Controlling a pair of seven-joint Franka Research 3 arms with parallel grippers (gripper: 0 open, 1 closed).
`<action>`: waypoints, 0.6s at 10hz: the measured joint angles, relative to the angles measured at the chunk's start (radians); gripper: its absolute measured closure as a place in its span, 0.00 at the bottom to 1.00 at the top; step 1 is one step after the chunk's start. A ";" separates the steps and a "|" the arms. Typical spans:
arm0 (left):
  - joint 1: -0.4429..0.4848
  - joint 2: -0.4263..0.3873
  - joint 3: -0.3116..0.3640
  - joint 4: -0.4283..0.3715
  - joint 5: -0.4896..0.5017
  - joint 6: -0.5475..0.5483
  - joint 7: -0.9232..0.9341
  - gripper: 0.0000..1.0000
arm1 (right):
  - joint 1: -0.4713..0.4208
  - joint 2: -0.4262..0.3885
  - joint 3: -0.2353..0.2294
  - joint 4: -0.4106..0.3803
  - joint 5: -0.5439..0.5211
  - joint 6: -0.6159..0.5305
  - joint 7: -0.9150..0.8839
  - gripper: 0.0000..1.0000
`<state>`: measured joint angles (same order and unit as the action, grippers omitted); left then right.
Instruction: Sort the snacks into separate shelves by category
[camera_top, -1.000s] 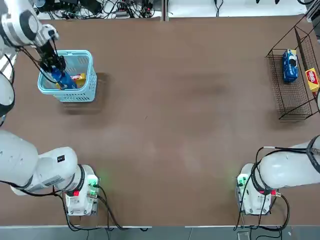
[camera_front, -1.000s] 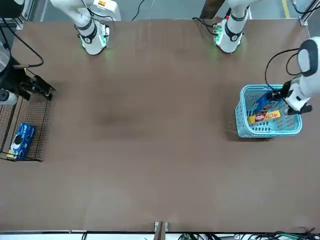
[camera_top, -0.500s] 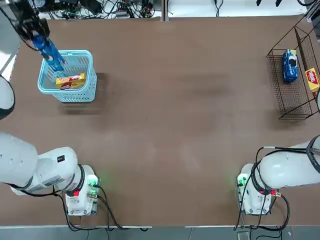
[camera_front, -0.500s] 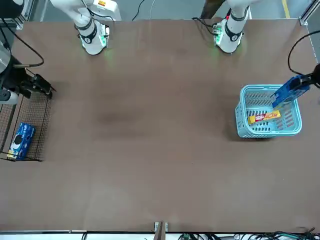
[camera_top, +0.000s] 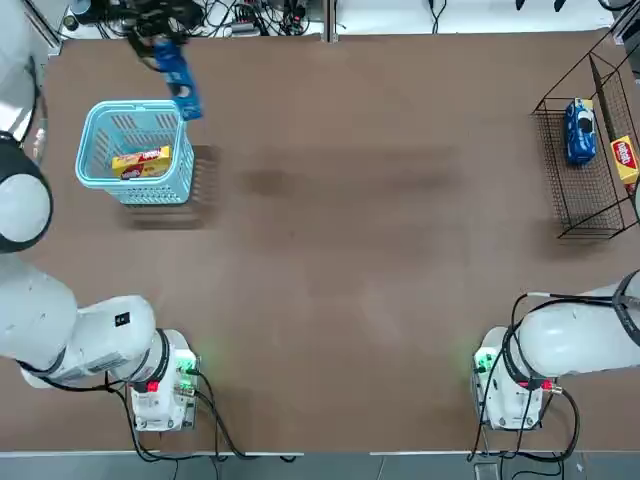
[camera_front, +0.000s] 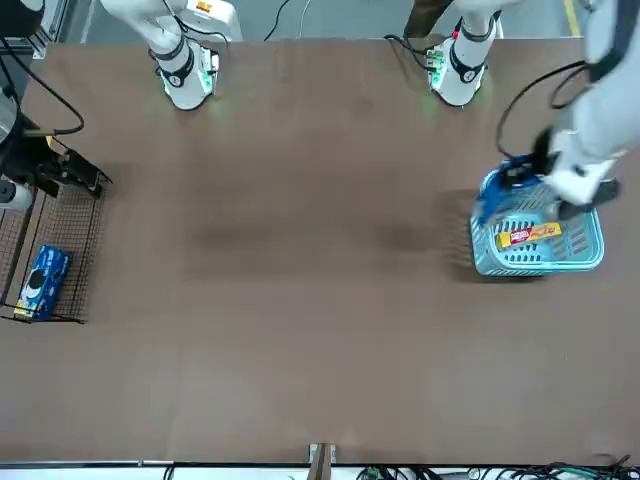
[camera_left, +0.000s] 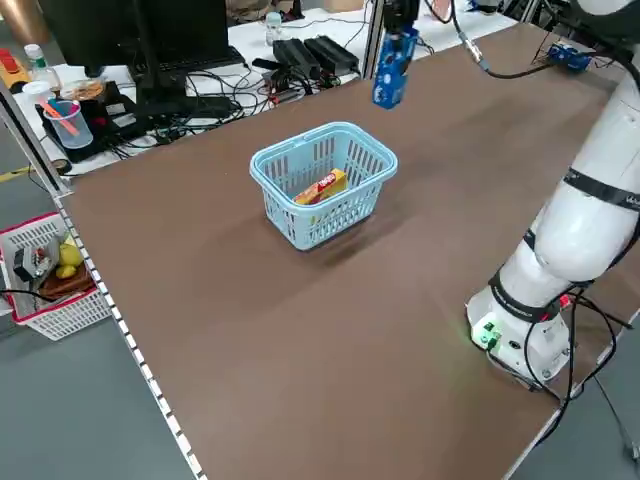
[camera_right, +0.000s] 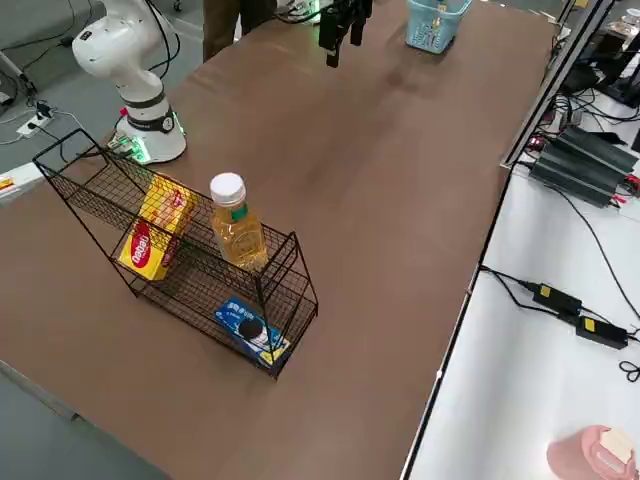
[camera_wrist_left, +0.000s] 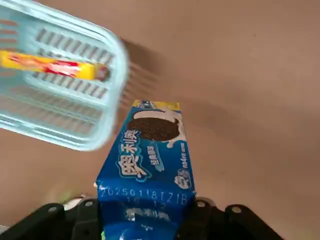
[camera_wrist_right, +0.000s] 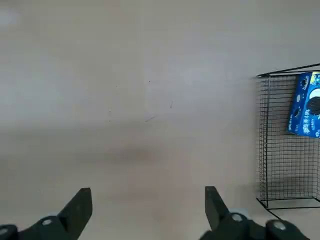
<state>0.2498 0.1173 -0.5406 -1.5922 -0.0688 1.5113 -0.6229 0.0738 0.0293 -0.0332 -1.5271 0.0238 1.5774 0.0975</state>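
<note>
Gripping a blue packet (camera_wrist_left: 148, 171), the left pincer (camera_wrist_left: 145, 220) hangs above the table.

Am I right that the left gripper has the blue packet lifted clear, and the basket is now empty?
Not quite. The left gripper does hold the blue packet in the air, but the basket is not empty: the top view shows a yellow box lying inside it.
</note>
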 joint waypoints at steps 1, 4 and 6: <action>-0.042 0.063 -0.058 0.039 -0.002 0.037 -0.109 0.48 | 0.000 0.000 0.000 0.000 -0.008 0.001 0.000 0.00; -0.314 0.281 -0.071 0.162 0.033 0.224 -0.310 0.48 | -0.001 0.002 -0.002 -0.001 -0.016 0.001 0.000 0.00; -0.491 0.418 -0.054 0.249 0.088 0.311 -0.380 0.48 | 0.000 0.005 -0.002 -0.001 -0.017 0.002 0.000 0.00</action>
<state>-0.2416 0.5354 -0.5944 -1.3436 0.0188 1.8222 -1.0031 0.0734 0.0342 -0.0352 -1.5285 0.0065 1.5797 0.0971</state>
